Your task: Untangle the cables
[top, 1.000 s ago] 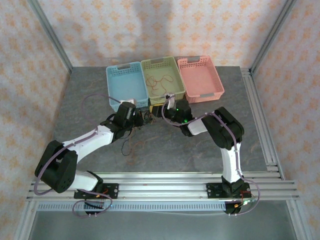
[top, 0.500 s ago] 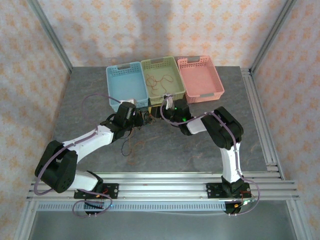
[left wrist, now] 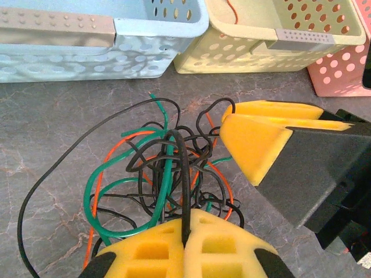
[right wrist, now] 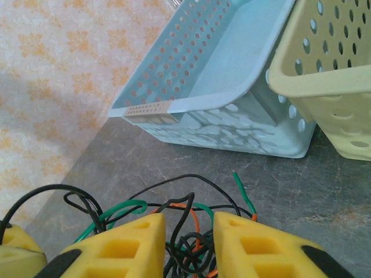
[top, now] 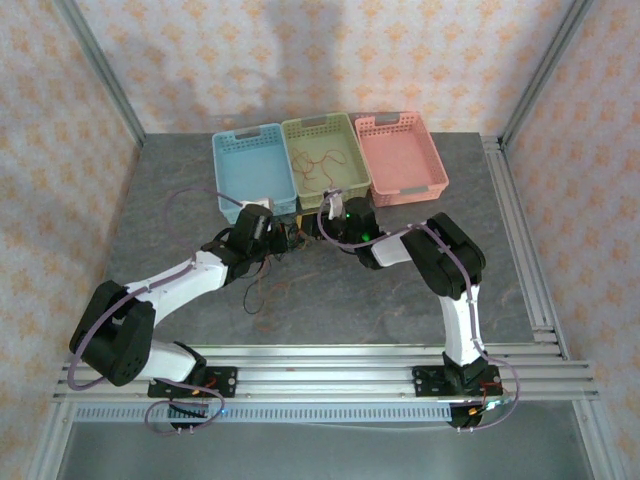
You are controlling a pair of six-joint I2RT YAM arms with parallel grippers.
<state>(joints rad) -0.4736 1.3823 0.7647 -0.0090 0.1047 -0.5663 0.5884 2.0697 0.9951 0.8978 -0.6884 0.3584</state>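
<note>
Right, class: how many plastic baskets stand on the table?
3: blue basket on the left, yellow-green basket in the middle, pink basket on the right, side by side.

We see thin, flexible black, green and red-orange cables (left wrist: 168, 174) bunched in one loose tangled knot, lying on the grey marbled table (left wrist: 58, 127) near the blue basket (left wrist: 87, 58) and yellow-green basket (left wrist: 243, 52).

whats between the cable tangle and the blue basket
Bare grey table, seen in the left wrist view. The cable tangle stops short of the blue basket; one green end pokes toward it.
</note>
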